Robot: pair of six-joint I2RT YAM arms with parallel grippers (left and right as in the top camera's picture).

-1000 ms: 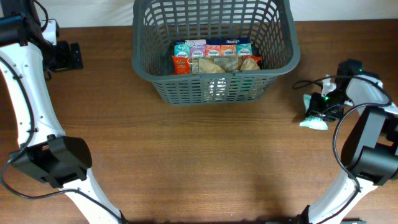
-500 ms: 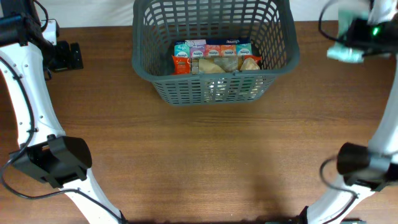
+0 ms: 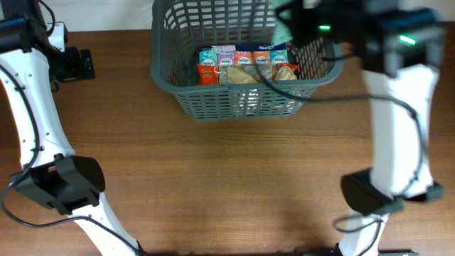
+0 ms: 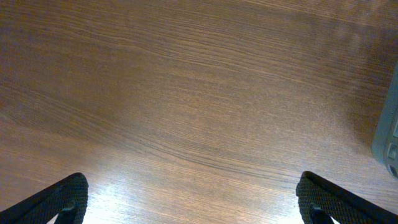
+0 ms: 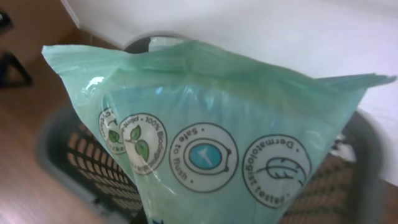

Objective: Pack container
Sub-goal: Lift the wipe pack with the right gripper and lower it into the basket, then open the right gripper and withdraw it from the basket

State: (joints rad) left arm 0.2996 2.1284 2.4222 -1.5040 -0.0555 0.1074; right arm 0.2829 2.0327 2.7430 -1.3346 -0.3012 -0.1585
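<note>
The dark grey lattice basket, the container point(image 3: 242, 87), stands at the far middle of the table. My right gripper point(image 3: 298, 23) hangs above its right half, shut on a pale green soft pack point(image 3: 282, 32) printed with round black emblems. In the right wrist view the pack point(image 5: 211, 143) fills the frame and hides the fingers, with the basket point(image 5: 68, 146) below it. My left gripper point(image 3: 84, 64) sits at the far left, open and empty. Its fingertips point(image 4: 193, 205) are spread wide over bare wood.
A row of small colourful cartons and packets point(image 3: 245, 64) lies inside the basket along its near wall. A basket corner point(image 4: 388, 137) shows at the right edge of the left wrist view. A white wall runs behind the table.
My right arm lifted the green pack off the table at the right, swung it up and left, and now holds it over the basket. The left arm has not moved.
</note>
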